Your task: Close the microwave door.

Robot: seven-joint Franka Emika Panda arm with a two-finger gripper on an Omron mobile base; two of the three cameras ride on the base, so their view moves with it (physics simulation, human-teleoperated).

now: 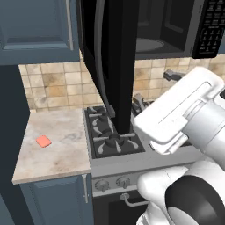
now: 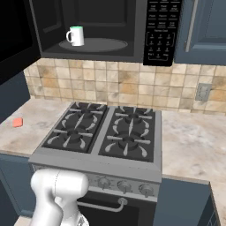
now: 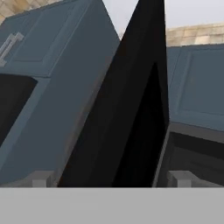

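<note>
Gripper: in my hand view I see two small grey finger tips (image 3: 38, 178) at the bottom corners, set wide apart, so I read the fingers as spread with nothing held. The gripper (image 3: 109, 180) sits at the black door edge, which rises between the tips.
Contact: I cannot tell whether either tip touches the door.
Arm: in my left base view the white arm (image 1: 184, 114) reaches up from the lower right toward the door's right side; the hand is in plain view.
Microwave door: the microwave door (image 1: 110, 52) stands swung wide open, jutting out from the appliance toward the camera above the stove, seen almost edge-on. Its long curved bar handle (image 1: 100, 57) runs down the left face.
Microwave: the microwave (image 2: 101, 26) hangs above the stove with its dark cavity exposed. The keypad strip (image 2: 161, 31) sits on its right side.
Inside: a white mug (image 2: 76, 36) with a green rim stands on the round turntable (image 2: 99, 44), toward the left of the cavity.
Stove: the black gas stove (image 2: 106, 130) lies directly below, with its knobs (image 2: 123, 185) along the front.
Counter: the marble counter (image 1: 52, 154) to the left of the stove carries a small orange-red block (image 1: 43, 141), well apart from the burners.
Cabinets: blue cabinets (image 1: 35, 30) flank the microwave.
Wall: beige tiled backsplash (image 2: 132, 88) behind the stove, with an outlet (image 2: 202, 92) at the right.
</note>
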